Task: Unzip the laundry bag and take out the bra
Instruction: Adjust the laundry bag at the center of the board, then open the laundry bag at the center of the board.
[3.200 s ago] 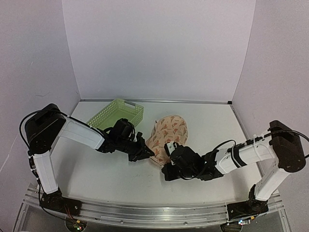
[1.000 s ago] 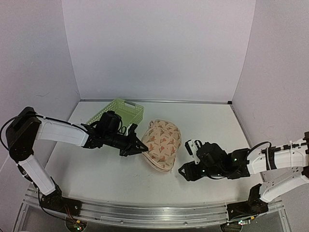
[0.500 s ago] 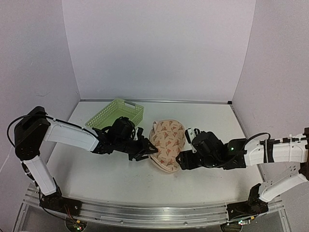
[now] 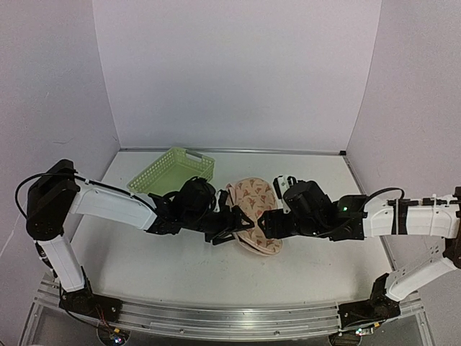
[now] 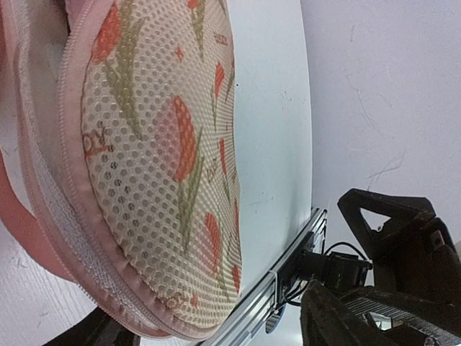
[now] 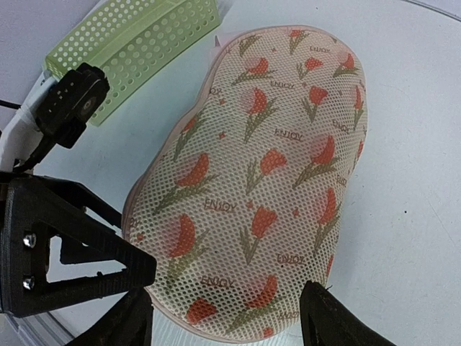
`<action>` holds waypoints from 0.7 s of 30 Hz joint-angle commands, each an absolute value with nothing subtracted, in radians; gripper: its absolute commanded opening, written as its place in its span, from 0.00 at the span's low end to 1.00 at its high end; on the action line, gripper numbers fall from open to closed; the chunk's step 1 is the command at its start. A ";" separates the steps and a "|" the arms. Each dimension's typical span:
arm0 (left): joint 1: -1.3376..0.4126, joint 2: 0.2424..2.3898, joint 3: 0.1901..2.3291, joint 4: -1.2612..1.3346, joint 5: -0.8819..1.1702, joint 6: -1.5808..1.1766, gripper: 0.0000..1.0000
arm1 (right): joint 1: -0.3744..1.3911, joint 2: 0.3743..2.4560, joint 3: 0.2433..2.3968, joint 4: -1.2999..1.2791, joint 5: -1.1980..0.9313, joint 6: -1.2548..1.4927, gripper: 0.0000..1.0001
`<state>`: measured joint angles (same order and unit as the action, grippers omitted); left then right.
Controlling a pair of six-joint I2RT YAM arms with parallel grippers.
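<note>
Under both arms, the white table (image 4: 144,259) carries everything I am working with. Beyond the left gripper (image 4: 234,225), towards the back wall, sits the light-green lattice basket (image 4: 173,171), near that tool but apart from it.

Between the two tools lies the laundry bag (image 4: 253,198), a cream mesh pouch with a red tulip print and pink trim, its printed dome facing up. I have the left gripper at the bag's left flank with its fingers spread apart. The mesh face takes up much of the left half of its camera's view, and the zip seam (image 5: 50,209) runs along the rim closest to it. I cannot tell whether that zip is parted.

The right gripper (image 4: 268,225) sits at the bag's right side, almost facing the left one. Its fingers are spread wide with the pouch's near end between them. I cannot tell whether either set of pads touches the fabric.
</note>
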<state>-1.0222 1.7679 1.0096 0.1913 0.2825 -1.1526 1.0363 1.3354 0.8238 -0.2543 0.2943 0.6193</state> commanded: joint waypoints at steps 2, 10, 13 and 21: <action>-1.022 1.662 0.955 0.219 0.224 -1.091 0.82 | 1.030 1.332 0.873 -0.247 0.298 0.587 0.70; -1.022 1.512 0.903 0.052 0.101 -1.026 0.84 | 1.031 1.337 0.890 -0.247 0.250 0.544 0.65; -1.022 1.447 0.919 -0.052 0.025 -0.980 0.84 | 1.035 1.363 0.911 -0.247 0.219 0.531 0.63; -1.016 1.297 1.063 -0.346 -0.256 -0.793 0.88 | 1.106 1.513 1.056 -0.280 0.220 0.501 0.63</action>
<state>-1.0222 1.3849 0.9543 -0.1818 -0.0711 -0.9257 1.0748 1.4544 0.9604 -0.2760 0.2302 0.5308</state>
